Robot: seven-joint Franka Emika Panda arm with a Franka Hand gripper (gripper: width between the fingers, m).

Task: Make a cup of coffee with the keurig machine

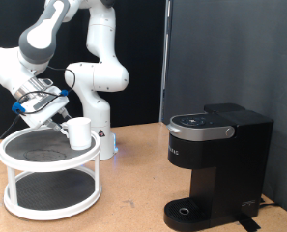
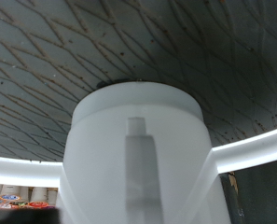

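The white cup [image 1: 78, 132] stands on the top tier of a round white two-tier rack [image 1: 17, 166] at the exterior view's left. My gripper [image 1: 60, 114] hangs just beside and above the cup, on its left in the exterior view. In the wrist view the cup [image 2: 138, 140] fills the middle, very close, with its handle [image 2: 136, 173] turned towards the camera; a dark fingertip shows at the lower left edge there. The black keurig machine [image 1: 217, 155] stands at the exterior view's right with its lid down and its drip tray [image 1: 186, 212] bare.
The rack's dark mesh top [image 2: 175, 47] and white rim [image 2: 259, 147] surround the cup. The arm's white base [image 1: 97, 92] stands behind the rack. A wooden table [image 1: 133, 193] lies between rack and machine. A black curtain hangs behind.
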